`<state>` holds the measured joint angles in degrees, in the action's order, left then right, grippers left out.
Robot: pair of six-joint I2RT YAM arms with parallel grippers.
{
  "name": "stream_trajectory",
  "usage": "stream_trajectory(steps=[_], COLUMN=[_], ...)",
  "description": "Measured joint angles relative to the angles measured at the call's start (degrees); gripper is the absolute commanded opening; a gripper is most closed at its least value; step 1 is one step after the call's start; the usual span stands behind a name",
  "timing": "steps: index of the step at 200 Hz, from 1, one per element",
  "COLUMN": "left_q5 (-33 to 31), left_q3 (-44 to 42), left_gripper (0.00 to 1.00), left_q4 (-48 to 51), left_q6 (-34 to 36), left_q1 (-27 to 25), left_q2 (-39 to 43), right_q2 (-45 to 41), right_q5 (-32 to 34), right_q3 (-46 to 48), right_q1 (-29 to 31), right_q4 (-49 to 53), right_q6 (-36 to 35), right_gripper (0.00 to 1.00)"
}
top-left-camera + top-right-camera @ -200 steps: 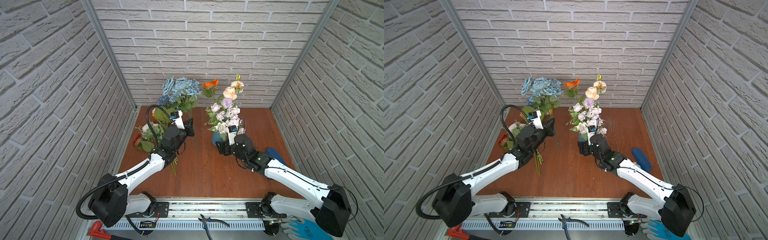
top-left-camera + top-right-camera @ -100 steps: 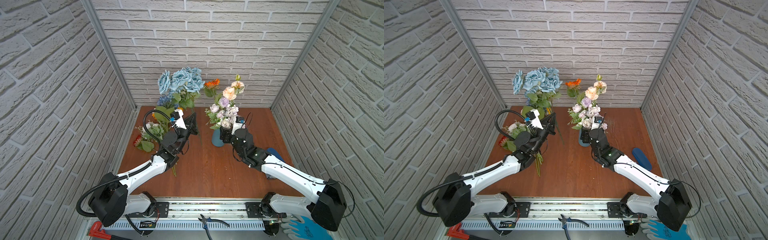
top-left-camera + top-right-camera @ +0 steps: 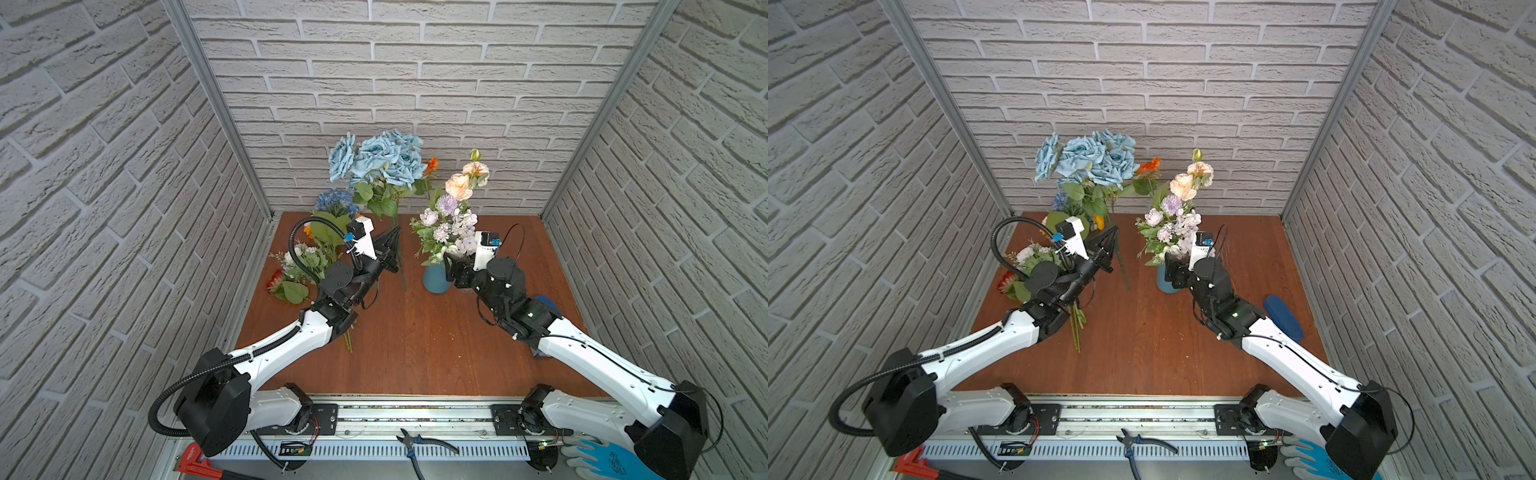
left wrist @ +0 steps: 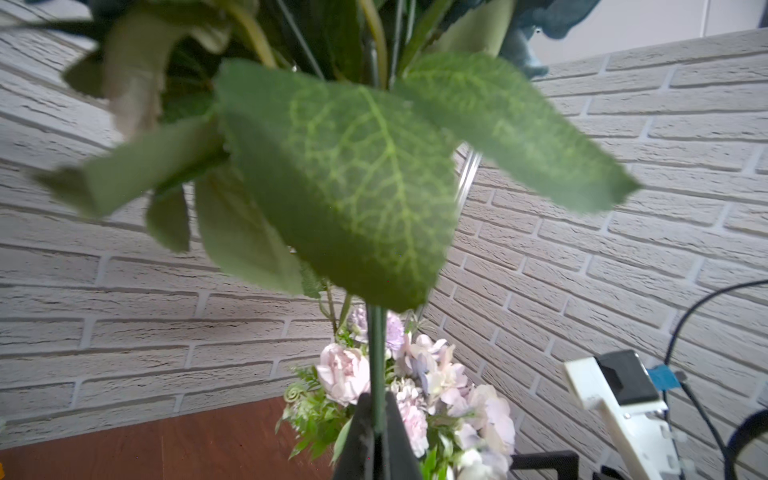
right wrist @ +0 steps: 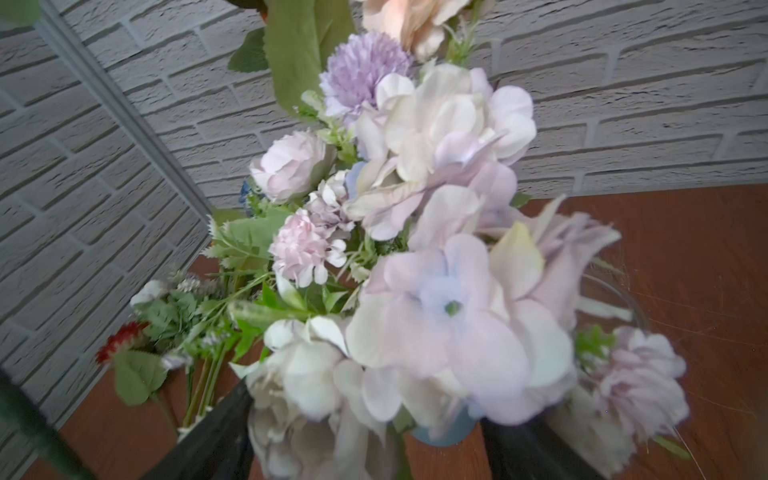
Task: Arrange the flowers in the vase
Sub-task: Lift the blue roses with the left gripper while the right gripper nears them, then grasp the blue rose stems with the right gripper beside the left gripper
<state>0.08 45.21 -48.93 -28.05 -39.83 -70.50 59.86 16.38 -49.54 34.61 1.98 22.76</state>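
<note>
A loose heap of white, red and blue artificial flowers lies at the left of the brown wooden desk. The left gripper is clamped on the green stem of a tall bunch of blue fabric roses, held upright. The small blue vase carries white, lilac and peach blooms; the right gripper flanks them, jaws spread wide, gripping nothing.

A robotics lab test booth: faux-brick panels, aluminium corner posts, a mounting rail, stray pliers.
</note>
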Motion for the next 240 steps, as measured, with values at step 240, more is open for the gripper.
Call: stream_trajectory(steps=[240], left_q5=[25.7], left_q3=[8.7], left_gripper=[0.0], left_q4=[5.7], left_q6=[-6.4], left_q1=[0.9], left_q2=[-2.8], right_q2=[4.2], right_q5=[-33.1], right_q3=[-11.5], right_q1=[0.0], right_q4=[1.9], right_q6=[-8.6], right_gripper=[0.65])
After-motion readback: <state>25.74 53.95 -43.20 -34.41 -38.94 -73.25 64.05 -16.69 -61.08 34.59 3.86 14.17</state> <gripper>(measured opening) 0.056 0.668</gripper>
